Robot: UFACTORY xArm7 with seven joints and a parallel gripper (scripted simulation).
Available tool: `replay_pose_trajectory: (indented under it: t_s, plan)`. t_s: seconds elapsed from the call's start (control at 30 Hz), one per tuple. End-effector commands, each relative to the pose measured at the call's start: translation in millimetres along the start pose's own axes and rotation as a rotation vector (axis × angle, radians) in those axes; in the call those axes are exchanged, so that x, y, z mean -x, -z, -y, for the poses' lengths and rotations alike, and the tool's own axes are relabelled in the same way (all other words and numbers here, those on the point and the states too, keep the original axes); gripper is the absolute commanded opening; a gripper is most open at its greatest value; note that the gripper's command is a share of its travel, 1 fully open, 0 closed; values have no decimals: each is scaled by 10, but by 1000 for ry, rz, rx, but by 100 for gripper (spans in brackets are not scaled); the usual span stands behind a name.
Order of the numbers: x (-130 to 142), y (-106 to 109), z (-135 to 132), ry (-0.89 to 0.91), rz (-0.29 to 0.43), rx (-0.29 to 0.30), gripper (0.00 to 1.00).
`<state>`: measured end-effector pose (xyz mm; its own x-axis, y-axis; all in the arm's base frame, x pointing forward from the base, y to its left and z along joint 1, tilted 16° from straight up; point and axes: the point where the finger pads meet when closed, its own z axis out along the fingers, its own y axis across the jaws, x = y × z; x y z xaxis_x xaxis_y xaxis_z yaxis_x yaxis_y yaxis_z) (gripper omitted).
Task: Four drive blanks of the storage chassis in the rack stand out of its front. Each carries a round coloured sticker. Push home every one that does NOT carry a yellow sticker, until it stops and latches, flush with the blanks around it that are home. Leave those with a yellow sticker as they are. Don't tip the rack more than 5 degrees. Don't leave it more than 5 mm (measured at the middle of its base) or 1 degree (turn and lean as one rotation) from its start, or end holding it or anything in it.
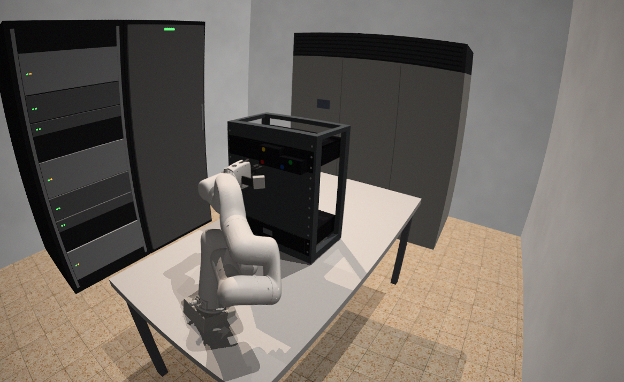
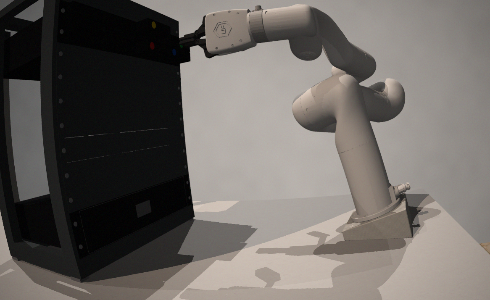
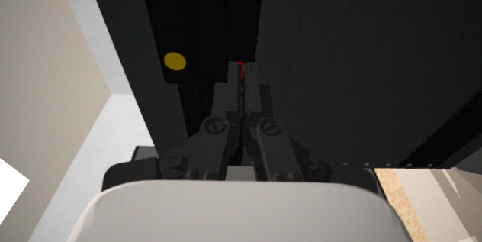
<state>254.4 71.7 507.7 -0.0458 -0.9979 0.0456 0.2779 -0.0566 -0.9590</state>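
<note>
The rack (image 1: 272, 131) (image 2: 49, 130) stands upright with the storage chassis (image 2: 101, 35) near its top. The yellow-stickered blank (image 1: 263, 149) (image 2: 153, 25) (image 3: 175, 61) stands out at the upper left. The red-stickered blank (image 1: 261, 161) (image 2: 151, 46) (image 3: 242, 64) is below it. The blue-stickered blank (image 1: 282, 166) (image 2: 174, 52) and the green-stickered blank (image 1: 290, 162) are to the right; both stand out. My gripper (image 2: 180, 40) (image 3: 241, 81) is shut and empty. Its tips partly cover the red sticker in the wrist view; whether they touch that blank is unclear.
The rack stands on the white table (image 1: 376, 199) (image 2: 217, 268). Below the chassis are plain dark panels, with a lower unit bearing a grey label (image 2: 143, 208) at the bottom. A tall server cabinet (image 1: 167, 132) and a wide grey cabinet (image 1: 371, 109) stand behind the table.
</note>
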Motion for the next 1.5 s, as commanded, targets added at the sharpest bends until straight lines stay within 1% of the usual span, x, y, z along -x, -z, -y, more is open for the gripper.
replay_pose_trajectory:
  t_s: [0.0,0.13,0.23,0.33,0.4,0.57,0.67,1.2,1.47]
  plan:
    - [22,2,9,-2,-6,1,0]
    - [21,-21,9,-2,-6,1,0]
    - [21,-90,9,-2,-6,1,0]
    - [20,-205,9,-2,-6,1,0]
    - [20,-205,9,-2,-6,1,0]
    - [19,-433,8,-2,-6,1,0]
    - [18,-517,8,-2,-6,1,0]
    - [18,-538,9,-2,-6,1,0]
    - [19,-633,15,-2,-6,1,0]
